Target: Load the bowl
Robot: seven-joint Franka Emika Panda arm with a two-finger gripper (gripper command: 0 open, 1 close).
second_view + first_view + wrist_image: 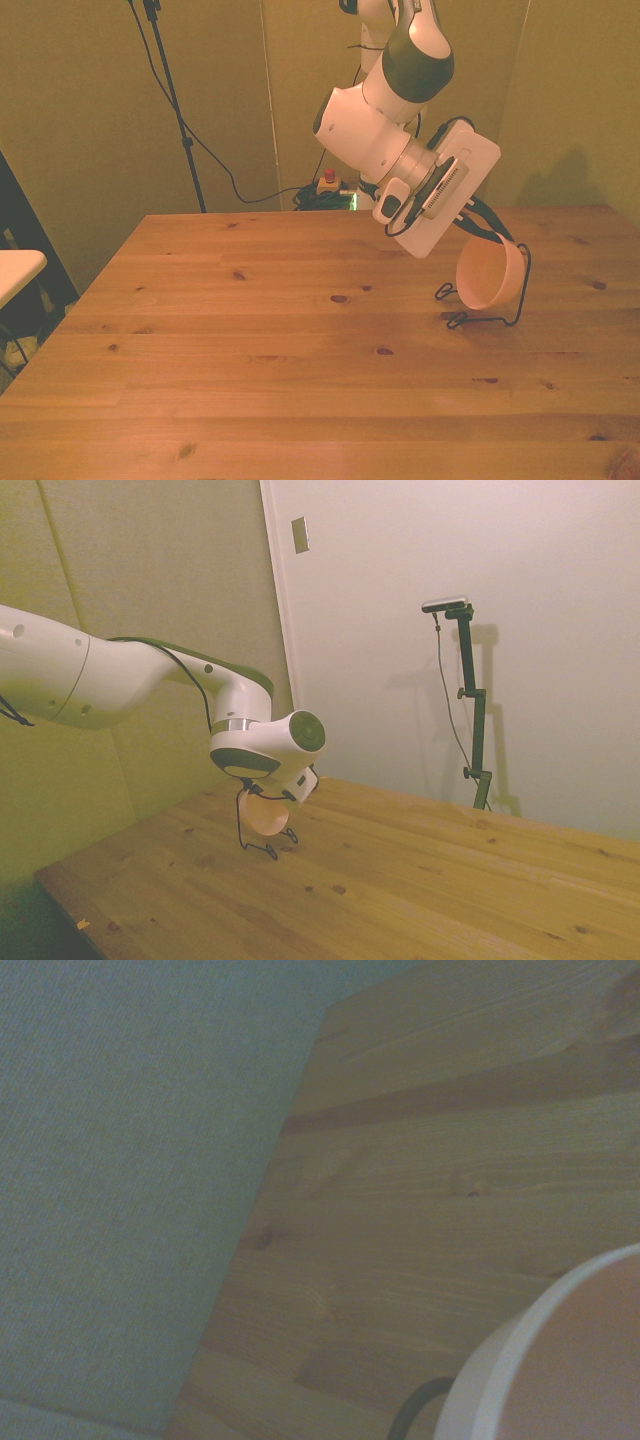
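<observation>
The pale pink bowl [488, 276] hangs tilted on its side inside the thin black wire rack [478, 316], which stands on the wooden table [250, 350] at the front view's right. My gripper [497, 240] reaches down onto the bowl's upper rim, its dark fingers [483, 226] closed on it. From the side, the bowl [266, 814] shows just under the wrist, within the rack [262, 842], and the fingers are hidden behind the hand. Close up in the wrist view, the bowl's rim [545, 1350] and a bit of the rack's wire [412, 1406] are visible.
A padded wall [130, 1180] runs close along the table's edge beside the rack. Behind the table's far edge lies a small box with a red button [327, 182] among cables. A white surface [15, 266] juts in at the front view's left.
</observation>
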